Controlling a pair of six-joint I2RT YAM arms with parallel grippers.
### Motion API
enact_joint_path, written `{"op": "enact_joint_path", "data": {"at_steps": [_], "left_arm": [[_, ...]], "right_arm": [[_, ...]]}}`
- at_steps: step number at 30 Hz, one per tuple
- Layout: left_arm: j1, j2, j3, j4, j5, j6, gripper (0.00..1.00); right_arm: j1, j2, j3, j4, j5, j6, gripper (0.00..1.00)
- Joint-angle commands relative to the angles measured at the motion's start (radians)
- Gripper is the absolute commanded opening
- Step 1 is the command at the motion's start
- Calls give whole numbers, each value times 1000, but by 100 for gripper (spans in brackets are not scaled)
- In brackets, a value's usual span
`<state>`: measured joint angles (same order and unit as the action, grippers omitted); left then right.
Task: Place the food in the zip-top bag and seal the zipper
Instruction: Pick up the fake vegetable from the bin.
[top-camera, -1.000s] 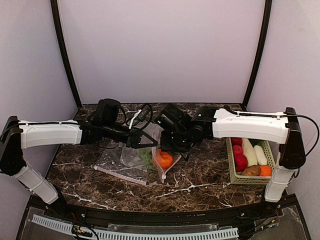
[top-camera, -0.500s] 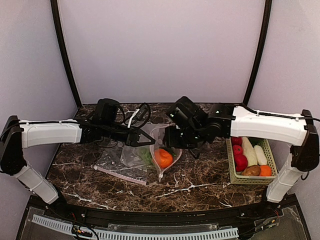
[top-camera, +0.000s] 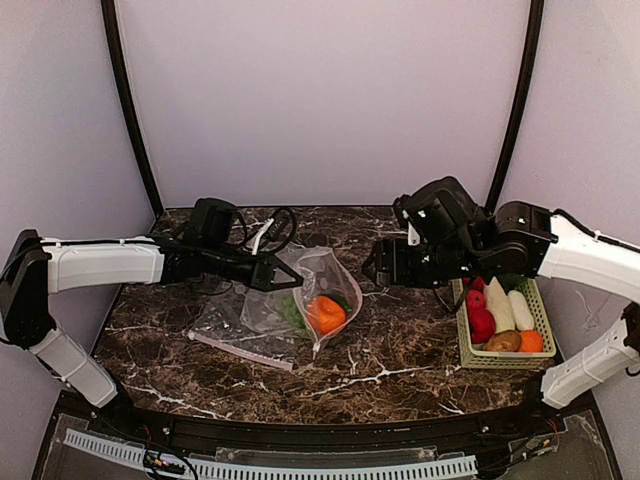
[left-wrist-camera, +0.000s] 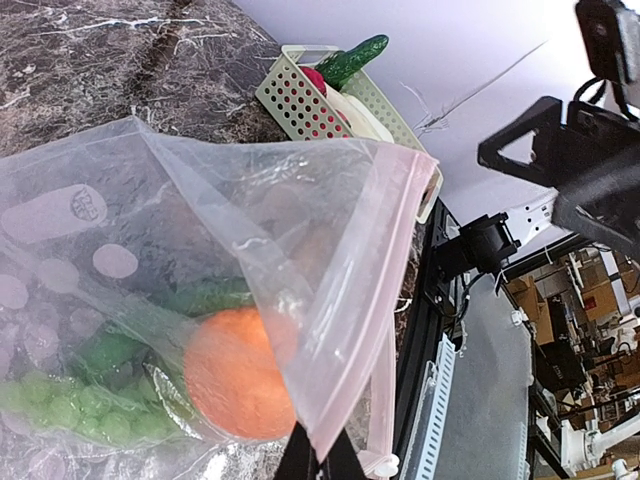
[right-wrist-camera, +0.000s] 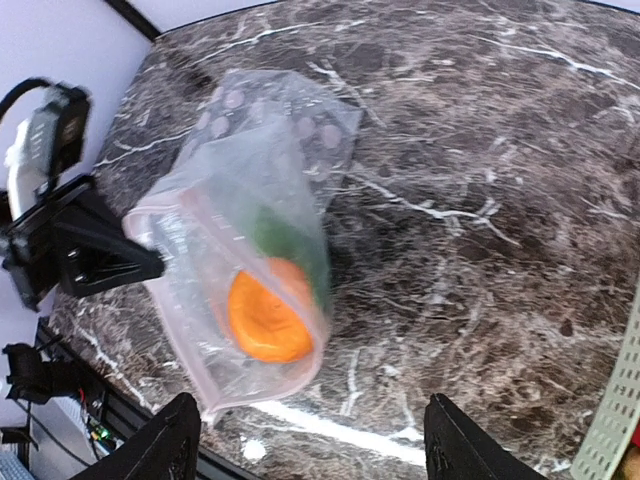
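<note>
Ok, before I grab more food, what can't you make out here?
Top view: right arm hides the basket's far end.
Left wrist: left claw is cut off at the bottom edge, so its pinch on the zip-top bag barely shows.
Right wrist: greens behind the orange smear through plastic.

Zip-top bag (top-camera: 318, 275): clear plastic with white dots, centre of the frame. Its mouth edge is pinched and lifted by the left hand (top-camera: 272, 276); its body slumps on the counter (top-camera: 400, 350).
Zipper (left-wrist-camera: 372, 270): pinkish strip along the mouth, unsealed and gaping.
Food in bag: one orange (top-camera: 325, 314), green grapes (left-wrist-camera: 70, 415).
Food outside bag: red apples (top-camera: 481, 323), white radishes (top-camera: 497, 298), brown potato (top-camera: 503, 341), second orange piece (top-camera: 531, 341), all in the pale green basket (top-camera: 462, 345) at lower right.
</note>
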<state>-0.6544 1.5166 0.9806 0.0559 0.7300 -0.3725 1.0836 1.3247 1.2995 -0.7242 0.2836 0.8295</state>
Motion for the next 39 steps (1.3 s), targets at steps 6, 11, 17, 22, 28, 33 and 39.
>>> {"op": "enact_joint_path", "data": {"at_steps": [6, 11, 17, 22, 28, 33, 39], "left_arm": [[6, -8, 10, -18, -13, 21, 1], [6, -17, 9, -20, -15, 26, 1], [6, -16, 10, -20, -8, 22, 1], [6, -23, 9, -20, -6, 21, 1], [6, -26, 10, -20, -2, 20, 1], [6, -29, 10, -18, 3, 18, 1], [6, -30, 10, -14, 11, 12, 1]], "right_arm": [[-325, -162, -187, -177, 57, 53, 78], [-471, -214, -241, -179, 46, -2, 82], [-746, -242, -300, -154, 14, -104, 85], [-965, -251, -345, -57, -71, -187, 88], [-1194, -182, -365, 88, -121, -245, 92], [-1273, -110, -360, 185, -137, -295, 89], [-1344, -14, -343, 250, -152, -327, 85]]}}
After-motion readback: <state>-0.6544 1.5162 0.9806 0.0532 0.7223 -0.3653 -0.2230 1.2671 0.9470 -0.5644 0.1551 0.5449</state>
